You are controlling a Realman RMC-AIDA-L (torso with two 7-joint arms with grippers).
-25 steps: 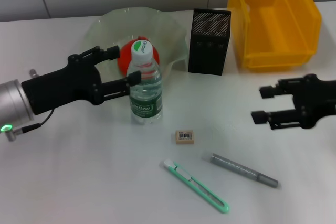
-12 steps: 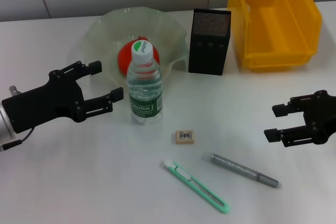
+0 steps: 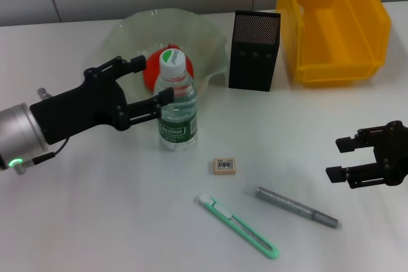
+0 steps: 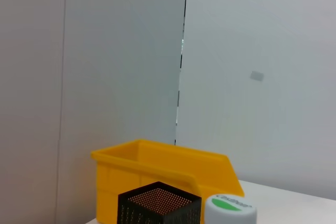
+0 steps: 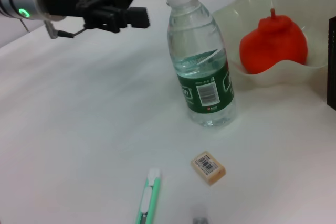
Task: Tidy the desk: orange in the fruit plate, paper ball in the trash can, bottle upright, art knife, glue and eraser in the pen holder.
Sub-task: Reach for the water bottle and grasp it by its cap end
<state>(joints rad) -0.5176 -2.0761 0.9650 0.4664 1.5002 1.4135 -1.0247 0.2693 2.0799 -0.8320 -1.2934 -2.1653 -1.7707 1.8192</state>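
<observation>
This looks like an office or lab test bench. A plain white table [image 3: 76, 221] stands against pale grey wall panels [image 4: 252, 51]. A black mesh pen holder [image 3: 254, 50] sits near the wall, a yellow storage bin [image 3: 331, 23] just beside it, and an eraser [image 3: 224, 165], art knife [image 3: 237, 225] and glue stick [image 3: 296, 206] lie nearer the front edge.

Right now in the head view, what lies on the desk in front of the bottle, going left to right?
Art knife → eraser → glue stick → right gripper, open and hovering at the far right.
</observation>
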